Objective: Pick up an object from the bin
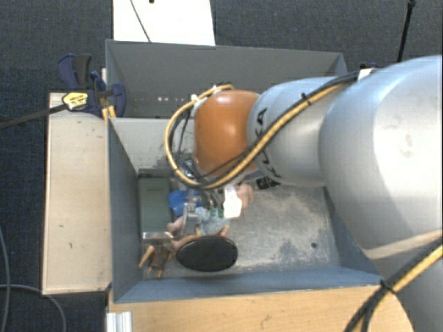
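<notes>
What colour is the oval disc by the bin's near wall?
Plain black; the disc shows best in the camera view.

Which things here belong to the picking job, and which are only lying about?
Job: grey bin; arm's orange wrist cover, hanging over the heap; blue piece and white piece nearest beneath it, likely candidates.
Lying about: black oval disc, brown figure, green flat box, along the heap's edge.

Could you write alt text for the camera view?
A silver robot arm with an orange wrist cover reaches from the right into a grey bin, over a heap in its lower-left corner, including a black oval disc and a grey-green flat box.
</notes>
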Available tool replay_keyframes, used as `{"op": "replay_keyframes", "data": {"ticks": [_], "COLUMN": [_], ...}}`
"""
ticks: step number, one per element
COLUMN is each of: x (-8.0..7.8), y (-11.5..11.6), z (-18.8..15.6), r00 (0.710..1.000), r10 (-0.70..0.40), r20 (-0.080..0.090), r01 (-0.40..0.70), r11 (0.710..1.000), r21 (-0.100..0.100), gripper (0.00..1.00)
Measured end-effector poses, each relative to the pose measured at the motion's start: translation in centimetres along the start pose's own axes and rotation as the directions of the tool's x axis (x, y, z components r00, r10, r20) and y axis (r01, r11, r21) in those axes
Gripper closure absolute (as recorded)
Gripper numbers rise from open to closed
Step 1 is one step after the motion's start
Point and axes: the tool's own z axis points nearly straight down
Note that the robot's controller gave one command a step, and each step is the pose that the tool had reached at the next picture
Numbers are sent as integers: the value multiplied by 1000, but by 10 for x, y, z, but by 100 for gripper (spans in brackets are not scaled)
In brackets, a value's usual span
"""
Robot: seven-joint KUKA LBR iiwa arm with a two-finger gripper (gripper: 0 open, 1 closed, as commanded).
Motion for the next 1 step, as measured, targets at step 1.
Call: {"op": "replay_keyframes", "data": {"ticks": [1], "x": [26], "y": [-26], "z": [8], "r00": [999], "r10": [39], "r20": [9], "r01": [-39], "r11": [999], "r21": [-7], "gripper": [0]}}
